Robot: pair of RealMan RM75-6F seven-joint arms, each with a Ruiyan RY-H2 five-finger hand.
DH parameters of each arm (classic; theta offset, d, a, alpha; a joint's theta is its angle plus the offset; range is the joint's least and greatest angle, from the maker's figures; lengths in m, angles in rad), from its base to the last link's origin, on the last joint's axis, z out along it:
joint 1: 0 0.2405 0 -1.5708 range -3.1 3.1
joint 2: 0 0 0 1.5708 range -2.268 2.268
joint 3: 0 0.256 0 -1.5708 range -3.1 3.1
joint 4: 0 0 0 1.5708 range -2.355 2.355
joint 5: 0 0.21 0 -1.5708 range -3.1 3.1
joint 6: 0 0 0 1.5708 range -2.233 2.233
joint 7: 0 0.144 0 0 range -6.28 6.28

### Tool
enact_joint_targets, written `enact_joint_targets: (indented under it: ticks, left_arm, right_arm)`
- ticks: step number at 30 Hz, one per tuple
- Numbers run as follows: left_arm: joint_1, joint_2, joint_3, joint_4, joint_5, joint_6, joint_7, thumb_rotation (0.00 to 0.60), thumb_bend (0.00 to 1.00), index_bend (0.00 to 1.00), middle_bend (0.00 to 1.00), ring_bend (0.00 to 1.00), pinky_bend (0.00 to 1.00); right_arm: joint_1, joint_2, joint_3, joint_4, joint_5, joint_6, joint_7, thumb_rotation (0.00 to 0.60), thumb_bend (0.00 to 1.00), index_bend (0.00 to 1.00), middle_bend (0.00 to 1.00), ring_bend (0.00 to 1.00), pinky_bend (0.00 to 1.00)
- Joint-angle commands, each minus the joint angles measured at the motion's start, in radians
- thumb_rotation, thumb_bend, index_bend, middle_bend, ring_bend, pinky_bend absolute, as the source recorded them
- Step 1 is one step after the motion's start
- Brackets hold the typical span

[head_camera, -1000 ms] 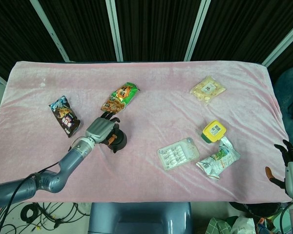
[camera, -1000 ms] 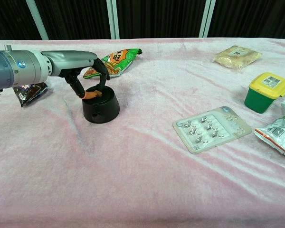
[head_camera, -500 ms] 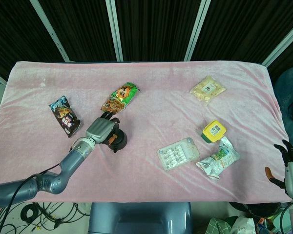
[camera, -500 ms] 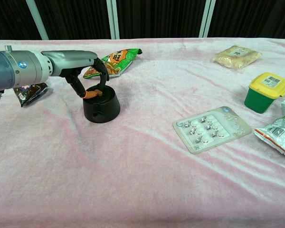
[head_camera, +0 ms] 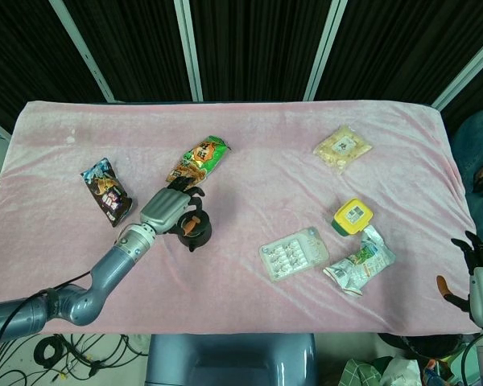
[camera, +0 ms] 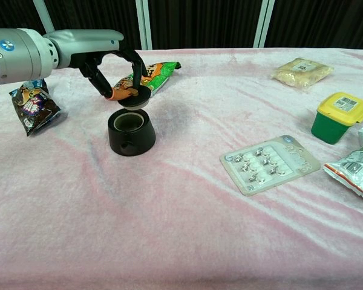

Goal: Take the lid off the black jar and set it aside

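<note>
Two views here. Head view: left hand [head_camera: 171,211] sits over the squat black plastic jar [head_camera: 195,232] on the pink velvety tablecloth [head_camera: 249,177], but whether anything's been lifted is hard to tell. Right hand [head_camera: 473,261] hangs off the table edge, fingers apart, holding nothing.

Chest view settles it: fingers [camera: 130,63] pinch the small round black lid [camera: 135,98] just above the open jar mouth. Lift step looks done; next move is probably carrying it sideways to bare cloth and letting go.
</note>
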Motion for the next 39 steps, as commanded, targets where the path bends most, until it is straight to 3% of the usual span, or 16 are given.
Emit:
enact_joint_targets:
  ticks: [1, 11, 17, 23, 32, 39]
  left_arm:
    - [0.024, 0.085, 0.022, -0.075, -0.002, -0.026, -0.023, 0.6, 0.44, 0.59, 0.22, 0.0, 0.01]
    - [0.144, 0.257, 0.14, -0.192, 0.128, 0.013, -0.054, 0.6, 0.43, 0.59, 0.22, 0.0, 0.01]
    - [0.212, 0.285, 0.201, -0.172, 0.277, 0.051, -0.128, 0.6, 0.43, 0.59, 0.22, 0.0, 0.01]
    - [0.256, 0.24, 0.245, -0.067, 0.374, 0.083, -0.224, 0.6, 0.43, 0.59, 0.22, 0.0, 0.01]
    - [0.277, 0.104, 0.275, 0.148, 0.502, 0.138, -0.395, 0.6, 0.43, 0.59, 0.22, 0.0, 0.0]
    - [0.254, 0.026, 0.281, 0.243, 0.563, 0.141, -0.505, 0.6, 0.43, 0.58, 0.21, 0.0, 0.0]
  right_arm:
    - [-0.001, 0.001, 0.0, 0.0, 0.002, 0.0, 0.0, 0.6, 0.26, 0.21, 0.08, 0.13, 0.21]
    - [-0.003, 0.003, 0.0, -0.006, 0.008, -0.002, 0.003, 0.6, 0.26, 0.21, 0.08, 0.13, 0.21]
    - [-0.004, 0.004, 0.0, -0.009, 0.007, 0.002, -0.001, 0.6, 0.26, 0.21, 0.08, 0.13, 0.21]
    - [-0.003, 0.004, 0.0, -0.009, 0.008, -0.001, 0.001, 0.6, 0.26, 0.21, 0.08, 0.13, 0.21]
    - [-0.004, 0.005, 0.001, -0.009, 0.01, -0.001, 0.004, 0.6, 0.26, 0.21, 0.08, 0.13, 0.21]
    - [-0.002, 0.005, 0.002, -0.009, 0.012, -0.004, 0.006, 0.6, 0.26, 0.21, 0.08, 0.13, 0.21]
